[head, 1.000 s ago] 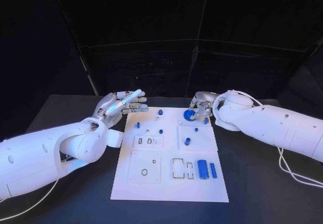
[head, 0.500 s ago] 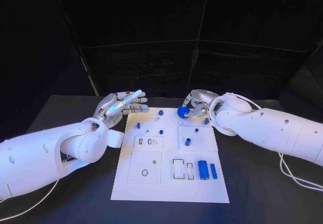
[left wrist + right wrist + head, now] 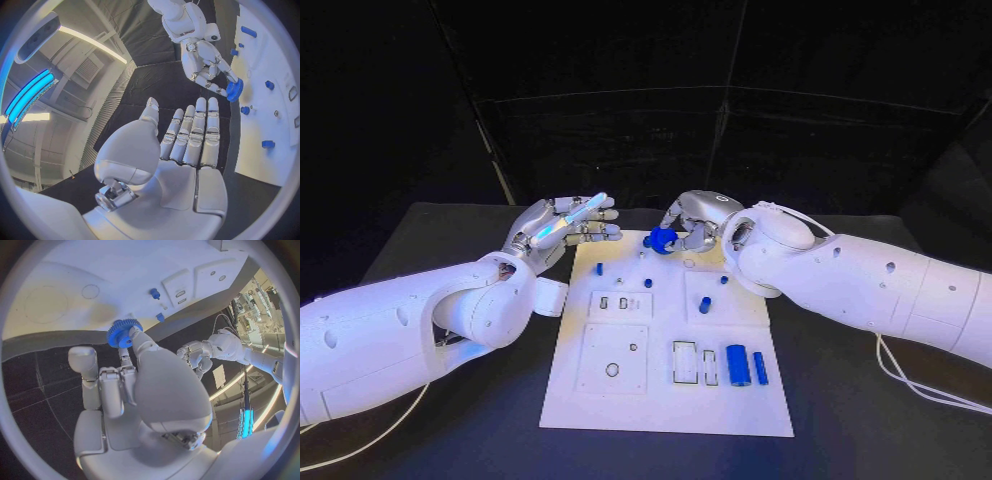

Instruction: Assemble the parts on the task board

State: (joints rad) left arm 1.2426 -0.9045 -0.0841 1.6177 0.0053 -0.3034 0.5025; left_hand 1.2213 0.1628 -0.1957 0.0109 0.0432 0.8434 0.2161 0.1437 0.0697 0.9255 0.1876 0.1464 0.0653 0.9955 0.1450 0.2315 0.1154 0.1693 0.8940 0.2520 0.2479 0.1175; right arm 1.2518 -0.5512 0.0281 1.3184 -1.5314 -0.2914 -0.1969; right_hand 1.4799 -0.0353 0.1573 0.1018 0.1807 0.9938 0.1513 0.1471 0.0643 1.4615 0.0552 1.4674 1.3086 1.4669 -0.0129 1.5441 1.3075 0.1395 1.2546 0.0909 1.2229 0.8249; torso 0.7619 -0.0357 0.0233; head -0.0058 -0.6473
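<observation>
The white task board (image 3: 661,400) lies in the middle of the black table, with small blue parts standing in its far half and two blue cylinders (image 3: 744,365) near its right front. My right hand (image 3: 692,222) holds a blue gear (image 3: 661,239) over the board's far edge; the gear (image 3: 123,332) is pinched at the fingertips, and it also shows in the left wrist view as a blue gear (image 3: 235,90). My left hand (image 3: 564,224) hovers open beside the board's far left corner, fingers straight and together (image 3: 194,132), holding nothing.
Blue pegs (image 3: 599,268) and a blue piece (image 3: 705,303) stand in the board's far plates. Rectangular slots (image 3: 684,361) and a round hole (image 3: 612,369) mark the near half. A white cable (image 3: 920,385) trails on the table at the right.
My right hand has carried the blue gear leftward along the board's far edge, toward the middle. The left hand has stayed where it was.
</observation>
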